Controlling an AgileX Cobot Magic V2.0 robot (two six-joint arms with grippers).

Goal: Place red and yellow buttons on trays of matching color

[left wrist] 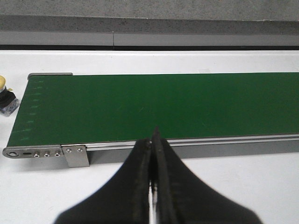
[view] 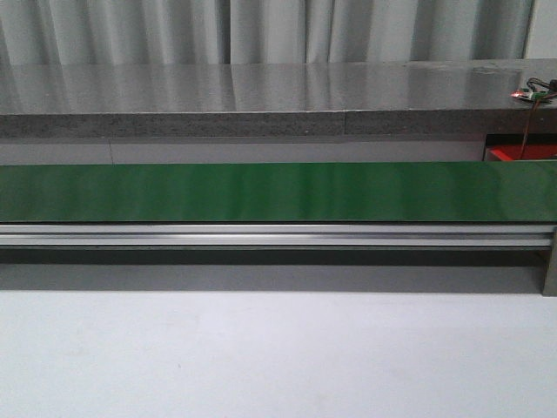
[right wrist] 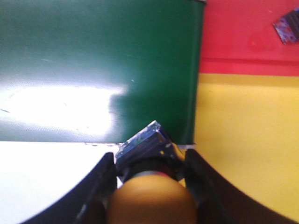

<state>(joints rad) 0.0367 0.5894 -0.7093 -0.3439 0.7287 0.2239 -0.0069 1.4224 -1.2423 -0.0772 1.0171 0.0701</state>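
Observation:
In the right wrist view my right gripper is shut on a yellow button with a black and blue base. It hangs over the end of the green belt, beside the yellow tray. The red tray lies just beyond the yellow one. A blue-grey block lies on the red tray at the frame's corner; I cannot tell whether it is a red button. My left gripper is shut and holds nothing, above the white table in front of the belt. A second yellow button stands off the belt's end.
The green conveyor runs across the whole front view on an aluminium rail, with a grey stone ledge behind it. A red patch of tray and wires show at the far right. Neither arm shows in the front view.

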